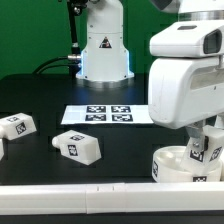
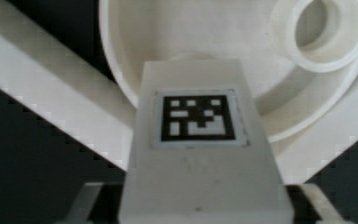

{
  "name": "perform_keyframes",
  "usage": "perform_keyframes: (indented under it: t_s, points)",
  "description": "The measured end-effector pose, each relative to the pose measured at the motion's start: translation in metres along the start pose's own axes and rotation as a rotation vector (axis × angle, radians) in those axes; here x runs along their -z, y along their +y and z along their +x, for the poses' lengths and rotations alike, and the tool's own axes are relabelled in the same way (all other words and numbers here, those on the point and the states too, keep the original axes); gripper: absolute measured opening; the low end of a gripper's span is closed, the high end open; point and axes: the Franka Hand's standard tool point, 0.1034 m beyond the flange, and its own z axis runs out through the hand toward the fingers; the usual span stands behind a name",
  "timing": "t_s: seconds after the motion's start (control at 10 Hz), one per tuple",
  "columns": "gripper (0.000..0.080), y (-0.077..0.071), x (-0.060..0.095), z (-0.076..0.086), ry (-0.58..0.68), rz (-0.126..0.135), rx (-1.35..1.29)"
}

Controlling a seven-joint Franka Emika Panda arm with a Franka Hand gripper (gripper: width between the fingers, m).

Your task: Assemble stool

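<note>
Furthest to the exterior view's left, a loose leg (image 1: pixel 16 125) of the stool is seen lying on its side on the black table (image 1: pixel 120 168), with a black-and-white tag shown on its face. Just to the right of it, and nearer the camera, a second loose leg (image 1: pixel 78 146) is also laid on its side, apart from the first. Behind that, towards the middle, the marker board (image 1: pixel 108 114) is found flat on the table, and the robot base (image 1: pixel 103 50) is set beyond it. A white rail (image 1: pixel 100 192) is run along the table's near edge.

At the exterior view's right, the round seat (image 1: pixel 172 168) is placed on the table, well apart from both loose legs. Above it the gripper (image 1: pixel 205 138) is positioned under the bulky white wrist, and the held leg (image 1: pixel 201 153) is carried upright over the seat, its tags turned outward.

In the wrist view, the held leg (image 2: pixel 197 120) is shown filling the middle, tag towards the camera, with the fingers (image 2: pixel 94 203) set against its two sides, so the claw is closed on this leg. The seat (image 2: pixel 247 45) is seen behind it, with a round socket (image 2: pixel 327 35) visible beside the leg. Whether the leg's far end is touching the seat cannot be told.
</note>
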Motion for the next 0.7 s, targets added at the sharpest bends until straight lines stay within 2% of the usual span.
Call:
perform_keyframes:
  t_s: [0.3, 0.5, 0.7]
  points:
    - [0.0334, 0.001, -0.001, -0.001, 0.008, 0.014, -0.243]
    - [0.0334, 0.008, -0.002, -0.008, 0.017, 0.050, -0.616]
    - [0.0334, 0.019, -0.004, -0.018, 0.000, 0.060, -0.925]
